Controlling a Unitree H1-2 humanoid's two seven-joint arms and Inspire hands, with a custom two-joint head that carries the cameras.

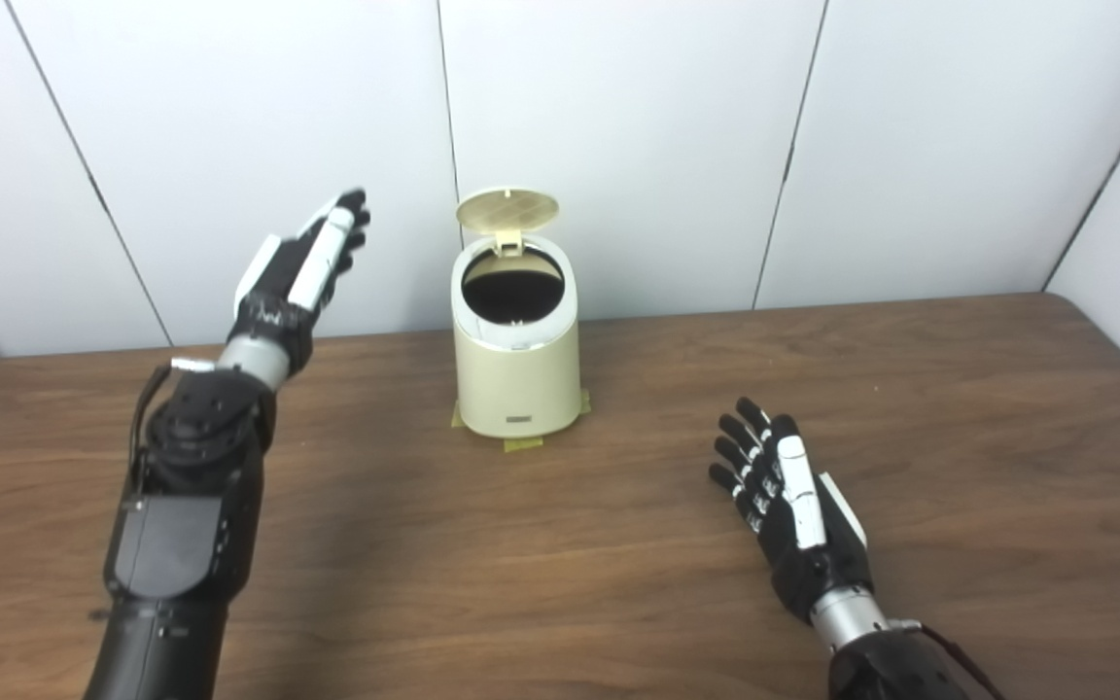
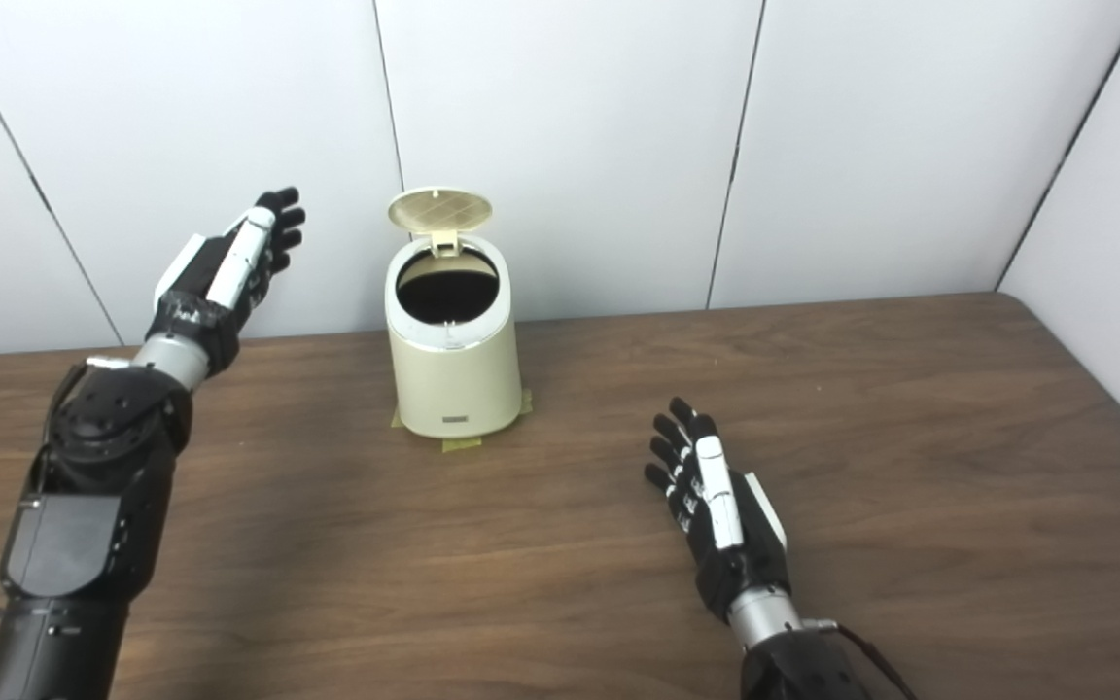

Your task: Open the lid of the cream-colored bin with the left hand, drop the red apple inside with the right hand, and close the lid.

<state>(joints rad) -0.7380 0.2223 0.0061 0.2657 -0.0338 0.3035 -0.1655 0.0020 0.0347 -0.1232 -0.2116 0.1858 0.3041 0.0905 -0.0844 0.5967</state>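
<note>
The cream-colored bin (image 1: 515, 365) stands near the back middle of the table, held down by tape at its base. Its round lid (image 1: 507, 208) is tipped up at the back and the dark opening (image 1: 511, 295) shows. No red apple shows in either view. My left hand (image 1: 305, 261) is raised to the left of the bin at lid height, fingers stretched out, open and apart from the bin. My right hand (image 1: 786, 506) hovers low over the table to the right front of the bin, fingers spread, open and holding nothing.
The brown wooden table (image 1: 959, 408) runs to a rounded far right corner. White wall panels (image 1: 618, 126) stand close behind the bin. Yellow tape tabs (image 1: 522, 443) stick out from under the bin's base.
</note>
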